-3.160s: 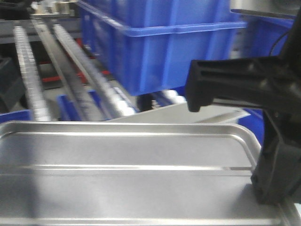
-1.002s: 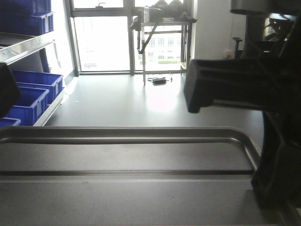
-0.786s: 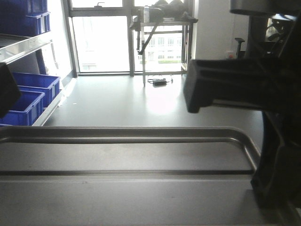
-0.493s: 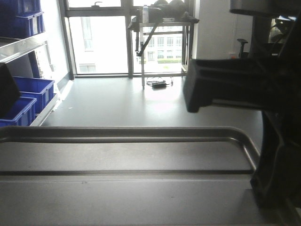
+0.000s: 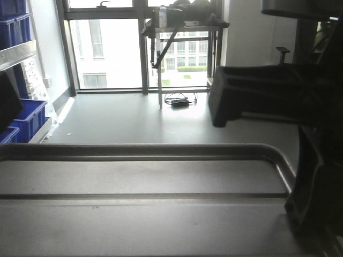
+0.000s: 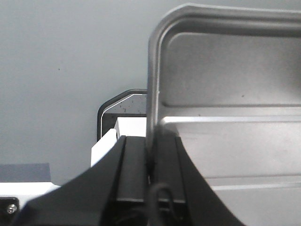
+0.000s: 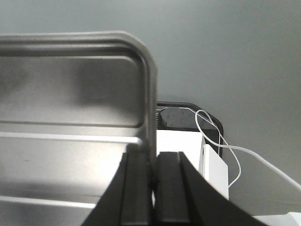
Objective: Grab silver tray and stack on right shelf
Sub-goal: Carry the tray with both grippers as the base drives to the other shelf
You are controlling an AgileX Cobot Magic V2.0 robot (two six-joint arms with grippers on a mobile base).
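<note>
The silver tray [image 5: 144,209] fills the lower part of the front view, held level, with a ridge across its base. My left gripper [image 6: 151,155] is shut on the tray's left rim [image 6: 153,94]. My right gripper [image 7: 154,169] is shut on the tray's right rim [image 7: 151,94]; in the front view its black body [image 5: 316,203] stands at the tray's right end. The tray hangs above grey floor in both wrist views. The right shelf with white rollers is out of view.
A rack with blue bins [image 5: 19,115] stands at the far left. Ahead lies open grey floor [image 5: 161,120] up to tall windows, with a metal stand [image 5: 182,32] and a cable bundle before them. White base parts and a white cable [image 7: 221,146] lie below the tray.
The view has swung from the roller rack and blue bins to the open room, and keeps panning: the left rack slides further out of frame. Both grippers still hold the tray.
</note>
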